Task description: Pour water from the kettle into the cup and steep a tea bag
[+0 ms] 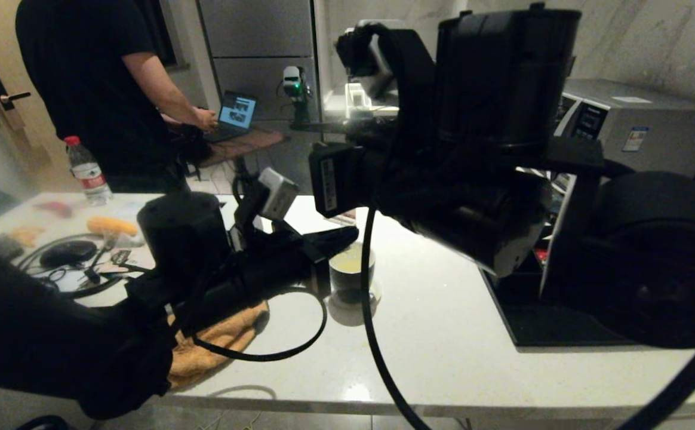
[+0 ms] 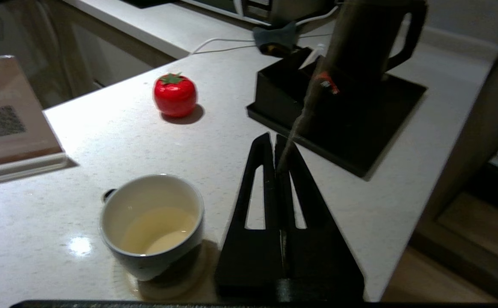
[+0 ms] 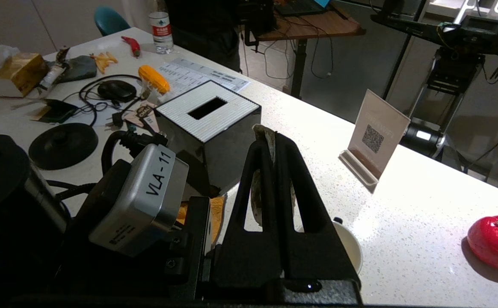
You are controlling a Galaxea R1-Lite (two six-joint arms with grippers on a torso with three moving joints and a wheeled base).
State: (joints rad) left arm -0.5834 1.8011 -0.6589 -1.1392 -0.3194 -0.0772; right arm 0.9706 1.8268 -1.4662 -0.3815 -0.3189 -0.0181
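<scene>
The cup (image 2: 152,226) stands on the white counter (image 2: 116,141), and the water (image 2: 159,229) in it looks pale yellow. My left gripper (image 2: 273,139) hovers right beside the cup (image 1: 352,272), shut on a thin pale string (image 2: 300,115) that rises out of view. My right gripper (image 3: 267,134) is higher up, above the left wrist and the cup (image 3: 351,248), shut on the tea bag (image 3: 255,192). The pale bag sticks out between the fingers. The kettle (image 2: 373,38) stands upright on a black tray (image 2: 360,137). In the head view my right arm (image 1: 473,197) hides the kettle.
A red tomato-shaped timer (image 2: 175,94) and a QR-code sign (image 3: 377,137) stand behind the cup. A tissue box (image 3: 208,115) and an orange cloth (image 1: 216,346) lie under my left arm. The microwave (image 1: 640,119) is at the back right. A person (image 1: 102,89) stands beyond the table.
</scene>
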